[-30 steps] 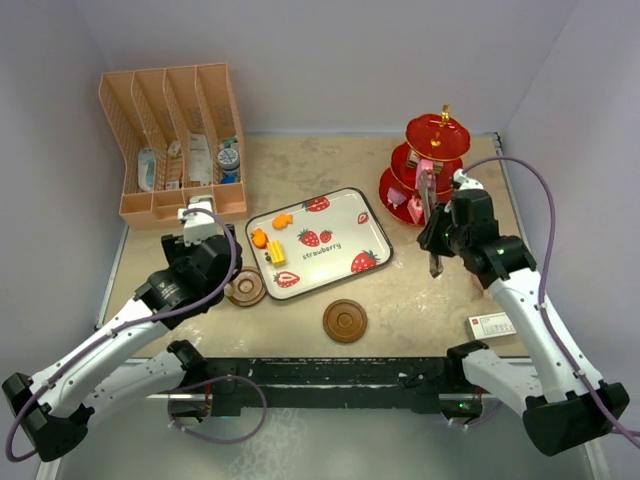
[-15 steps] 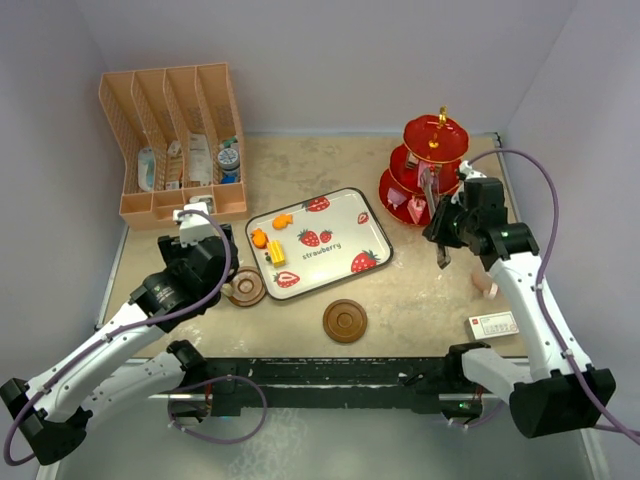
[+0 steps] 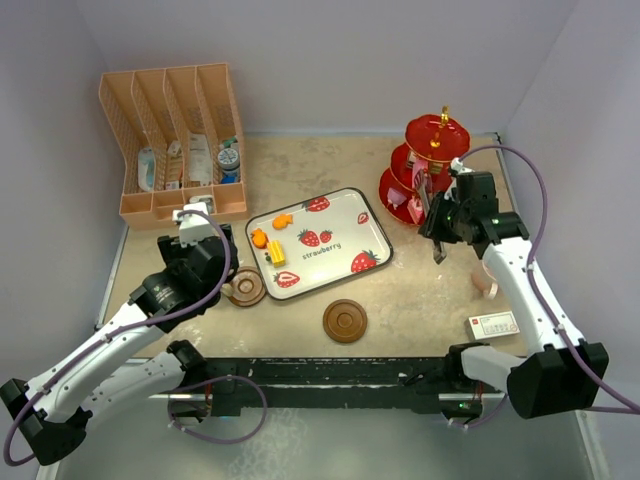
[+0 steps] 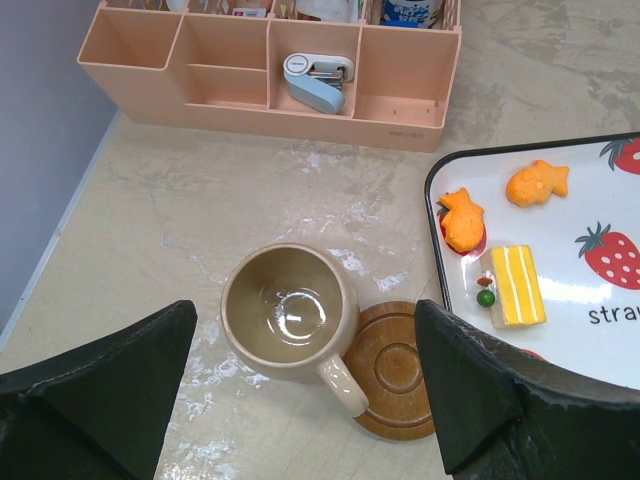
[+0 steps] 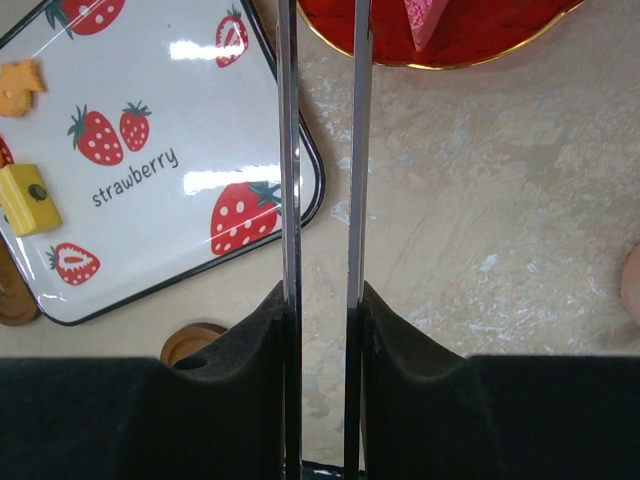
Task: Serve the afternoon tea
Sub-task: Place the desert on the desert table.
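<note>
A tan mug (image 4: 287, 310) stands upright on the table with its handle over the edge of a brown saucer (image 4: 400, 370). My left gripper (image 4: 305, 312) hangs open above the mug, one finger on each side. A second saucer (image 3: 345, 321) lies in front of the strawberry tray (image 3: 340, 225), which carries two orange fish biscuits (image 4: 537, 182) and a yellow cake slice (image 4: 517, 285). My right gripper (image 5: 322, 300) is shut on metal tongs (image 5: 290, 150) whose blades point at the bottom tier of the red stand (image 3: 425, 165). A pink cake piece (image 5: 425, 20) lies on that tier. The pink mug (image 3: 485, 283) peeks out beside my right arm.
The peach divided rack (image 3: 170, 140) with toiletries stands at the back left, close behind the mug. A small white box (image 3: 492, 324) lies at the front right edge. Grey walls close in the table on three sides.
My right arm has carried the tongs back toward the red stand, uncovering the pink mug. The left gripper has shifted slightly and stays open over the tan mug.
</note>
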